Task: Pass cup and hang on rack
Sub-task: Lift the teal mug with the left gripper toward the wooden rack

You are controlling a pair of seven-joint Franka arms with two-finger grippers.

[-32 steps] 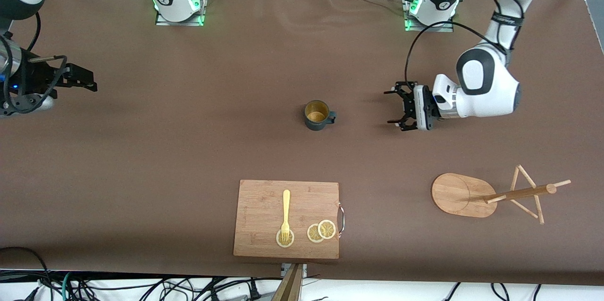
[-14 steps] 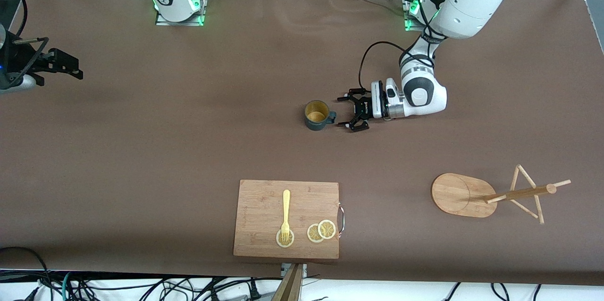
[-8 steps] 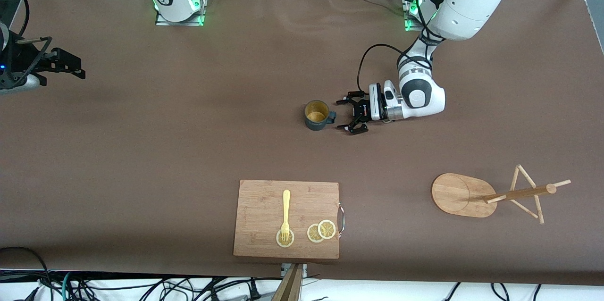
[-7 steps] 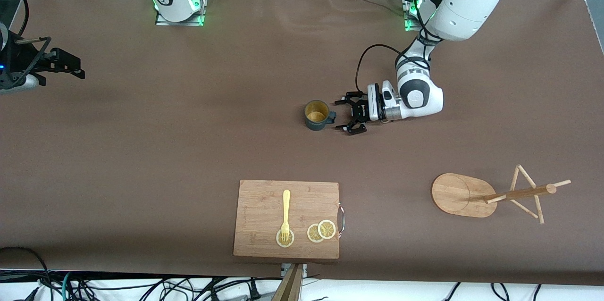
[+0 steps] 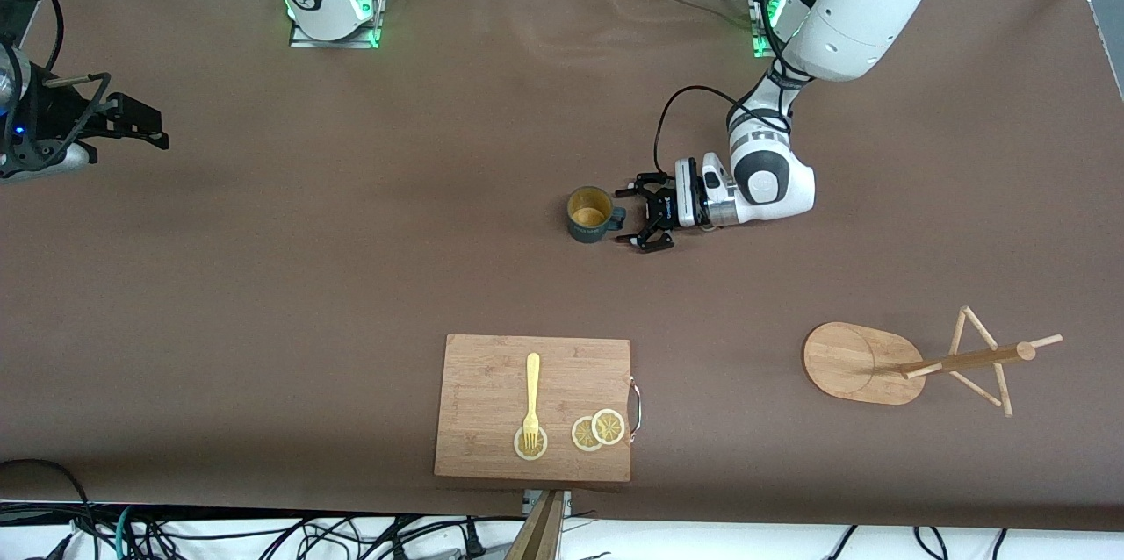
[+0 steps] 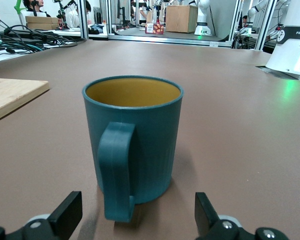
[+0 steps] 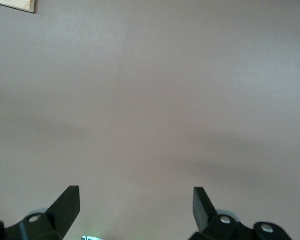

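Note:
The dark teal cup (image 5: pixel 587 214) with a mustard-yellow inside stands upright mid-table, its handle turned toward the left arm's end. In the left wrist view the cup (image 6: pixel 133 141) fills the middle and its handle (image 6: pixel 116 171) faces the camera. My left gripper (image 5: pixel 634 217) is open, low at the table, just beside the handle, its fingers (image 6: pixel 67 215) wide apart and touching nothing. The wooden rack (image 5: pixel 913 362) stands at the left arm's end, nearer the front camera. My right gripper (image 5: pixel 145 128) is open and empty over the right arm's end of the table.
A bamboo cutting board (image 5: pixel 492 384) with a yellow fork (image 5: pixel 531 398) and lemon slices (image 5: pixel 598 430) lies near the front edge, nearer the camera than the cup. Its corner shows in the left wrist view (image 6: pixel 12 96).
My left gripper has come from the left arm's end toward the cup and now sits open just beside its handle. The right gripper has drifted slightly. The cup has not moved.

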